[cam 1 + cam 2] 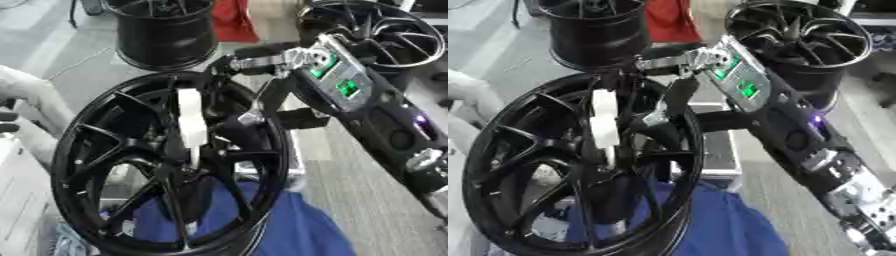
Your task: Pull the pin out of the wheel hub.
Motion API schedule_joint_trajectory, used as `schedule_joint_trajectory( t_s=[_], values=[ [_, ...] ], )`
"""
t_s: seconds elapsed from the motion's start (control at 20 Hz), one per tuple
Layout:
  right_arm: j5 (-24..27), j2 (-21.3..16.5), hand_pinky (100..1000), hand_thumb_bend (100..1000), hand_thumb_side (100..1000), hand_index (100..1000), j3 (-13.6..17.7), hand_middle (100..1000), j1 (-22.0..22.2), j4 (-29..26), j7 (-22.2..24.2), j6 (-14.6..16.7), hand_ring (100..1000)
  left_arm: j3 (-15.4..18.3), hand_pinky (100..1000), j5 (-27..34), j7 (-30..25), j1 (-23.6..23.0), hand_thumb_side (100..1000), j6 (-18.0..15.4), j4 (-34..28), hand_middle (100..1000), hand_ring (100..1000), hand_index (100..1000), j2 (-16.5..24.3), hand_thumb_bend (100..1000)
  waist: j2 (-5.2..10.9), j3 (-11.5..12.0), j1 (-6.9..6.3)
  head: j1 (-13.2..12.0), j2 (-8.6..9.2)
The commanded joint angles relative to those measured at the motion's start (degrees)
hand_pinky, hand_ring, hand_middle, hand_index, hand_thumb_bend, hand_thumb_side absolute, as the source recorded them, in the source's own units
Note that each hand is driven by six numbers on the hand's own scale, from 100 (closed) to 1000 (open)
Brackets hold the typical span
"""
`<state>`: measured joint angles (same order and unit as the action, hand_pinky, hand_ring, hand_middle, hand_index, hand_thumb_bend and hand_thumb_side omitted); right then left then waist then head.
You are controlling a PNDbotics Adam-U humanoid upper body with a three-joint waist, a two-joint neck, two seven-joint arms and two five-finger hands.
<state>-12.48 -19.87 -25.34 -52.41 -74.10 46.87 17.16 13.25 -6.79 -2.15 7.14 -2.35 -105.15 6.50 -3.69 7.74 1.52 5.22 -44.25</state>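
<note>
The right hand (pixel 254 107) reaches in from the upper right, its black fingers (pixel 677 95) pointing left over the big wheel towards its centre. The fingers look long and mostly straight, standing wide apart, but where their tips end is lost against the black metal, so I cannot tell whether they close on anything. Behind the hand, the wrist shows silver joints and a grey panel (pixel 337 80) with green lights, and the black forearm (pixel 798 135) runs back to the lower right with a small purple light on it.

The wheel hub (pixel 179 150) lies face up in the middle of the view, a black multi-spoke rim (pixel 483 150) facing the camera. A white pin (pixel 192 122) sits upright at the centre of the spokes, broad in its upper part and narrowing to a thin point at the bottom, where it meets the hub. The hand is just beside the pin, to its right; contact between them cannot be made out.

A blue cloth (pixel 289 227) lies beneath and in front of the wheel. Two more black wheels stand behind: one at the upper left (pixel 166 32), another at the upper right (pixel 802 32). Something red (pixel 234 20) shows between them. The left hand does not show.
</note>
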Motion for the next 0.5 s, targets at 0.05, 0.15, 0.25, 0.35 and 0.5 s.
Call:
schedule_joint_trajectory(
  t_s=[0.05,0.15,0.25,0.35,0.5],
  values=[
    [1.1,-0.1,782,377,351,918,-0.1,846,-1.4,-2.1,0.8,0.2,825,-0.1,607,0.0,-0.2,0.7,620,-0.1,-0.7,658,625,854,0.9,128,0.51,0.0,-0.17,0.1,0.13],
    [1.5,0.0,782,377,351,915,-0.5,841,-1.4,-2.9,1.3,0.1,821,-0.1,607,0.0,-0.2,0.7,621,-0.1,-0.7,658,625,854,0.9,128,0.52,0.0,-0.14,0.1,0.13],
    [1.9,0.2,780,399,367,911,-0.8,832,-1.4,-3.7,1.7,0.0,812,-0.1,607,0.0,-0.2,0.7,615,-0.1,-0.7,658,625,854,0.9,135,0.53,0.0,-0.12,0.1,0.13],
    [2.0,0.4,778,374,350,906,-1.0,829,-1.4,-4.1,2.1,-0.2,808,-0.1,607,0.0,-0.2,0.7,621,-0.1,-0.7,658,625,854,0.9,128,0.54,0.0,-0.10,0.2,0.13],
    [2.0,0.9,775,376,353,906,-1.2,826,-1.4,-4.2,2.5,-0.4,802,-0.1,607,0.0,-0.2,0.7,621,-0.1,-0.7,658,625,854,0.9,127,0.51,0.1,-0.09,0.3,0.13]
  ],
)
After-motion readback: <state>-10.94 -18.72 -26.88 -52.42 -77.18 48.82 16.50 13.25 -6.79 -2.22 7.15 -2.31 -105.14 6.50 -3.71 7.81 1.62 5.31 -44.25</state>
